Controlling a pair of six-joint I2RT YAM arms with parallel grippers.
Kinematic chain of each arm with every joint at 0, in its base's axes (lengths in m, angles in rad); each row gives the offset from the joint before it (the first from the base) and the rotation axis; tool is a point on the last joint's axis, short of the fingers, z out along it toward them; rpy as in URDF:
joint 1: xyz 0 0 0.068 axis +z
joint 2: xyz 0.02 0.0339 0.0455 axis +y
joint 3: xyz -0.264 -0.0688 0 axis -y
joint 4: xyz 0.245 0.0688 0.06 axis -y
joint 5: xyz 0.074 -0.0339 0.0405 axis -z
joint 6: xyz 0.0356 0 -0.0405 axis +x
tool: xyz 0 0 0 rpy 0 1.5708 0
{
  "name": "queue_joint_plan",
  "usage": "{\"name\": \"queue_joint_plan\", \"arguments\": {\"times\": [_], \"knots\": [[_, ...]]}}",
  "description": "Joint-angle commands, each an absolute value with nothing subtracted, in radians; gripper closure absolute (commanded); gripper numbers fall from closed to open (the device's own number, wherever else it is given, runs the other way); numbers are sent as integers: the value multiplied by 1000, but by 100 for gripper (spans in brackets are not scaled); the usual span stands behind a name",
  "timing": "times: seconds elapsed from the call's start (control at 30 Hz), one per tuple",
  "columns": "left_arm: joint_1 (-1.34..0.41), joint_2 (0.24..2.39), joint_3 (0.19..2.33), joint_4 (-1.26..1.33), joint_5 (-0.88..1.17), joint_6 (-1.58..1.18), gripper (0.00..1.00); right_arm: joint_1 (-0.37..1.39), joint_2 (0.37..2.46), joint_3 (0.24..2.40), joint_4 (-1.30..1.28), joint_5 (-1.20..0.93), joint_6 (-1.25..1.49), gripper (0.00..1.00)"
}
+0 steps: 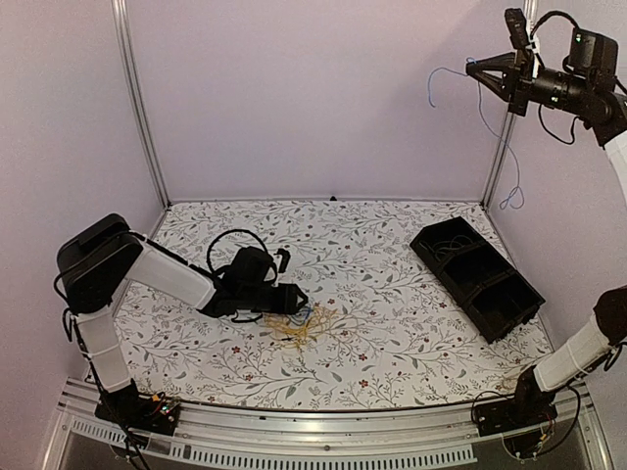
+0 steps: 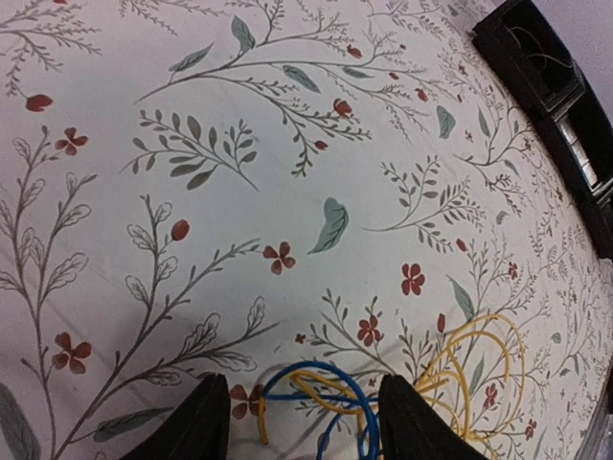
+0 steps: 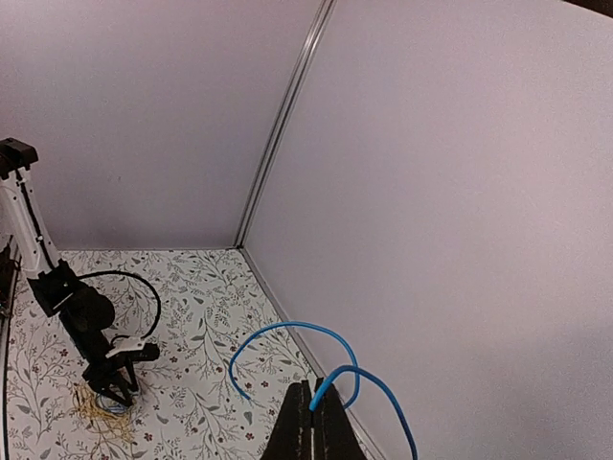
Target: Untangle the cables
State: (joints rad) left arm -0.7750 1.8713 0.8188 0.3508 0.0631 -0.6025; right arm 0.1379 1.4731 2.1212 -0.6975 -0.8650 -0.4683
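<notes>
A small tangle of yellow and blue cables (image 1: 310,324) lies on the floral table near the front middle. My left gripper (image 1: 297,302) is low on the table near its middle. In the left wrist view the left gripper (image 2: 306,426) is open, and a blue loop crossed with yellow strands (image 2: 321,398) lies on the cloth between its fingertips (image 2: 203,422). More yellow loops (image 2: 484,364) lie to the right. My right gripper (image 1: 476,67) is raised high at the back right, shut on a single blue cable (image 1: 506,147) that hangs free. The right wrist view shows that cable (image 3: 287,328) arching from the shut right gripper (image 3: 314,412).
A black divided bin (image 1: 476,277) sits on the right half of the table, also seen as the black bin (image 2: 560,96) in the left wrist view. White walls with metal corner posts (image 1: 137,98) enclose the table. A metal rail (image 1: 313,431) runs along the near edge.
</notes>
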Motion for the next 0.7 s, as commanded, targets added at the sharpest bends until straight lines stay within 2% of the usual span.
{"name": "queue_joint_plan", "arguments": {"times": [0.0, 0.2, 0.43, 0.67], "knots": [[-765, 1791, 804, 339, 82, -594, 45, 132, 1465, 2029, -648, -743, -465, 100], [-771, 1718, 859, 217, 95, -543, 41, 123, 1444, 1925, -588, -683, -457, 100], [-772, 1623, 846, 198, 69, -537, 40, 90, 1466, 1847, -527, -607, -442, 100], [-772, 1593, 824, 198, 48, -544, 40, -38, 1526, 1796, -478, -635, -413, 100]]}}
